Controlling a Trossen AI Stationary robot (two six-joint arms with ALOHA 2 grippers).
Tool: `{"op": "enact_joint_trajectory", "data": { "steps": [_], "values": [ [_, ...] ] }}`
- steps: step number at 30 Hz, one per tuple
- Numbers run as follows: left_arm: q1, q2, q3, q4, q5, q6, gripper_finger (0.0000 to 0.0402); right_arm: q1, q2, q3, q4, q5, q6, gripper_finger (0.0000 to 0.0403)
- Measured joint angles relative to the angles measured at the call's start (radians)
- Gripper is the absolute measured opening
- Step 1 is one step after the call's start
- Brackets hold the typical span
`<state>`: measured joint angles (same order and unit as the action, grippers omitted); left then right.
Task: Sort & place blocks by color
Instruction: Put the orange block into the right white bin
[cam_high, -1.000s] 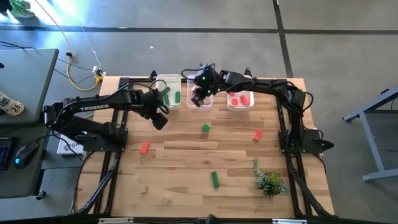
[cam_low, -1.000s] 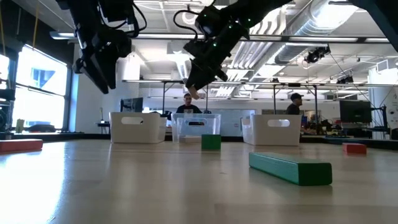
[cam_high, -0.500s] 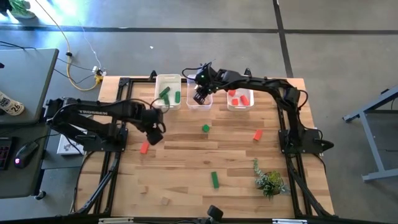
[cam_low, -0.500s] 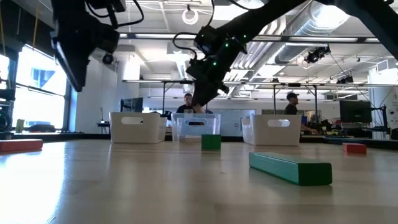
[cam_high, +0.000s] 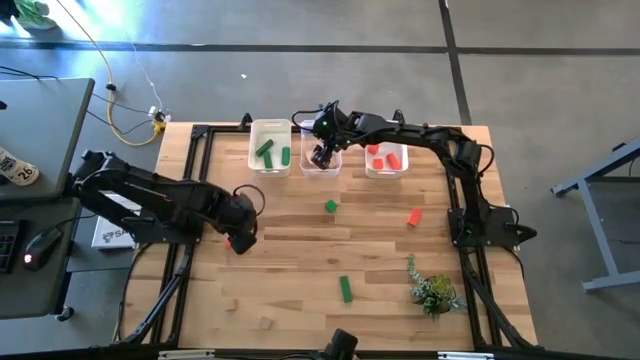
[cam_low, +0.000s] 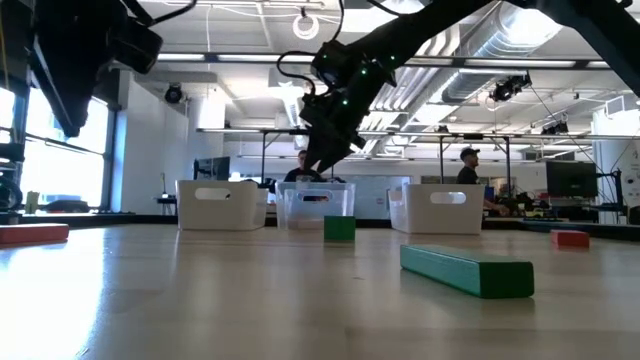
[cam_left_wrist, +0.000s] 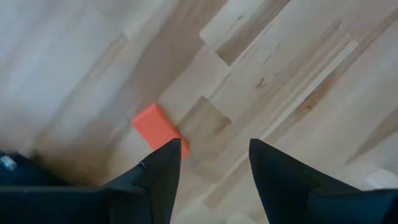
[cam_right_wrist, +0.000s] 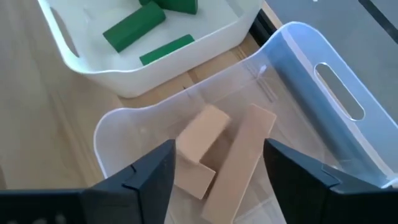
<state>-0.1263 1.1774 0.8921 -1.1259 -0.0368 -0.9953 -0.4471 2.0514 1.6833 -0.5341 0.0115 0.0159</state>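
While sorting runs, high view: right gripper (cam_high: 320, 157) hangs over the middle bin (cam_high: 309, 166), left gripper (cam_high: 241, 238) is low over the red block (cam_high: 231, 240) on the table (cam_high: 300, 290). Right wrist: jaws open, empty, tan blocks (cam_right_wrist: 211, 155) lying below in the bin, long axes roughly parallel. Left wrist: jaws open, red block just beside one fingertip (cam_left_wrist: 171, 155), not between; long axis runs diagonally.

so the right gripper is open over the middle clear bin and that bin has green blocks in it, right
Not quite. The open right gripper is over the middle clear plastic bin, but it holds plain tan wooden blocks, as the right wrist view shows. The green blocks lie in the neighbouring white bin.
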Motion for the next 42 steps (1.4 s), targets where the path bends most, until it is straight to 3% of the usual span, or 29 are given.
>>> {"op": "enact_joint_trajectory", "data": {
  "steps": [11,17,42],
  "values": [
    [-0.113,0.001,-0.039,-0.059,-0.023,-0.473,0.0179,0.0,-0.034,0.0,-0.008,-0.021,-0.048,0.0223],
    [-0.115,0.001,-0.134,-0.023,-0.016,-0.603,0.0179,-0.001,-0.07,0.0,-0.002,-0.011,-0.069,0.0223],
    [-0.063,0.012,-0.361,0.249,-0.015,-0.609,0.0179,-0.011,-0.087,0.0,0.013,0.004,-0.058,0.0223]
  ]
}}
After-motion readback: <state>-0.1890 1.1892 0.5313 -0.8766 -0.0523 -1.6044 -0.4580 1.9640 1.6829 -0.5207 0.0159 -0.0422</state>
